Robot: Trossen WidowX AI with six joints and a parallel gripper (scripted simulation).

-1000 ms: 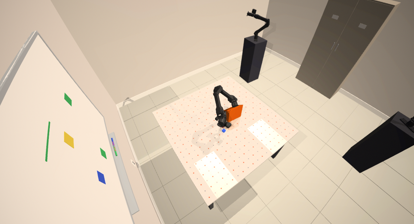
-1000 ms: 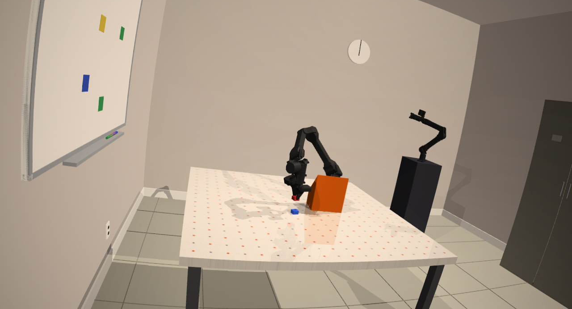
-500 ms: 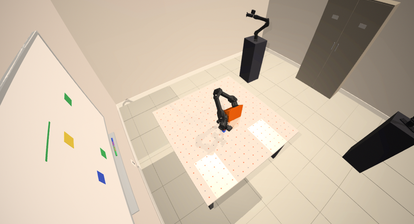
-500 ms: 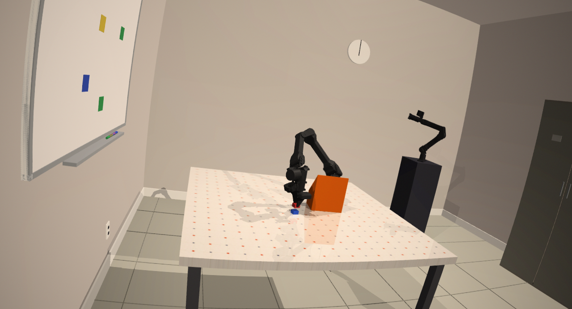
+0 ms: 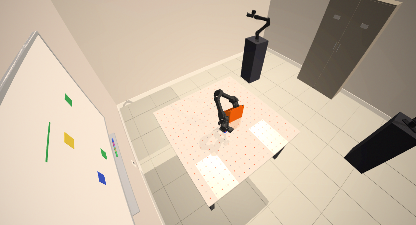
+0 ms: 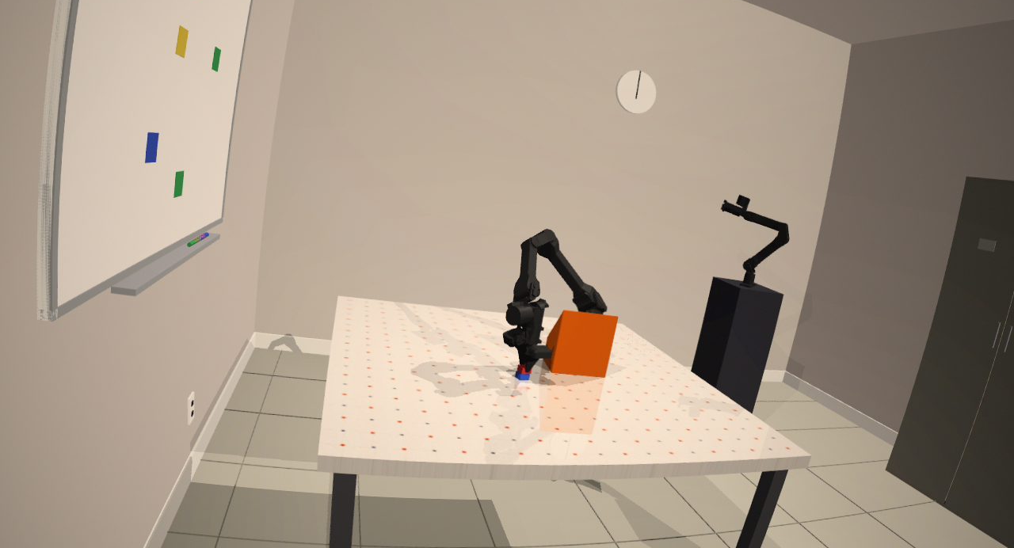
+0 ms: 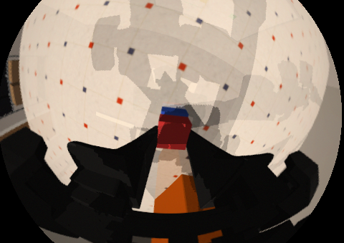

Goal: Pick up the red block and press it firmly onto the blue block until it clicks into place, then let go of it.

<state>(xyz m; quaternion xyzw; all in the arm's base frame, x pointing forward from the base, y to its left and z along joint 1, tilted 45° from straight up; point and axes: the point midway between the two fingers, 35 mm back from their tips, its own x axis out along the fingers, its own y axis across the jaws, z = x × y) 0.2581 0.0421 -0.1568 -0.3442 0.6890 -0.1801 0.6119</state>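
Seam between red block [image 6: 524, 368] [image 7: 174, 132] and blue block [image 5: 224, 132] [image 6: 522, 376] [image 7: 174, 111] too small to read.

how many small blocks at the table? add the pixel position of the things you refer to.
2. Small red block [image 6: 523, 368] [image 7: 174, 132], gripped in the black end effector [image 5: 224, 130] [image 6: 524, 365] [image 7: 172, 130]; small blue block [image 5: 224, 132] [image 6: 522, 376] [image 7: 175, 111], directly under the red one. Others may be hidden.
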